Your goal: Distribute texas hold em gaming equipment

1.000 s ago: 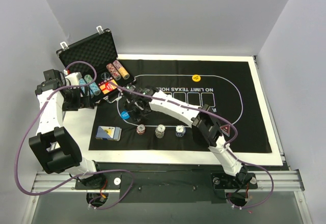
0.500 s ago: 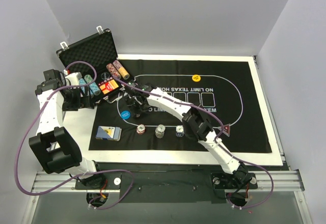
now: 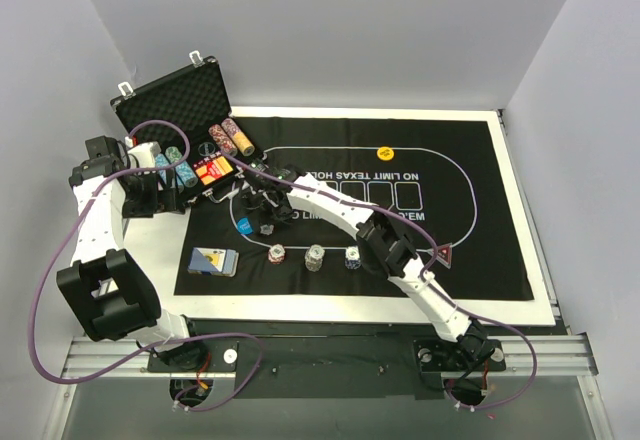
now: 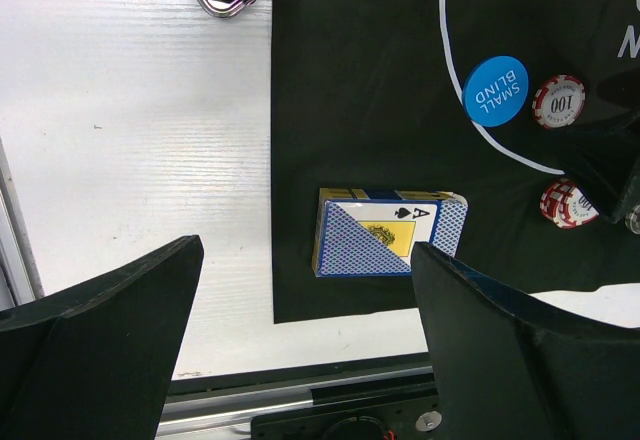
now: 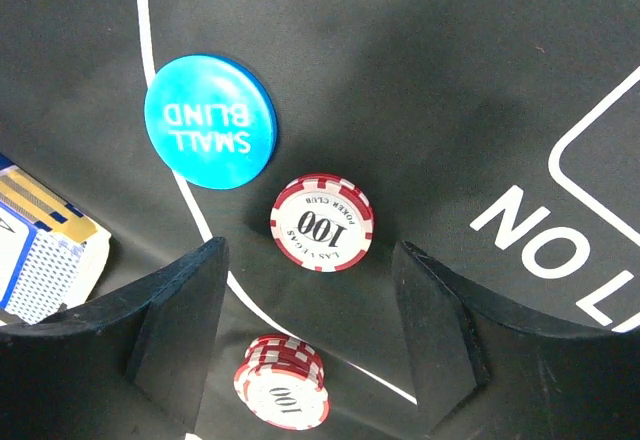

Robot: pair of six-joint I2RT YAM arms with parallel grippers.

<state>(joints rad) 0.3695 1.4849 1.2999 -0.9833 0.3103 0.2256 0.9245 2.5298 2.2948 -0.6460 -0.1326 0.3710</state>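
One card deck (image 3: 214, 261), long axis left-right

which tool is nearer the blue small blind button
Right. The right tool hovers right beside the small blind button; the left tool hangs farther off, over the left edge of the mat near the card deck.

Pale grey walls (image 3: 330, 30) close the scene in on three sides, meeting in corners at the upper left and upper right of the top view. The white tabletop (image 3: 320, 307) lies evenly lit, with only soft shadows. Along the lower edge runs an aluminium rail (image 3: 565, 350), with a dull grey-green surface (image 3: 330, 415) below it.
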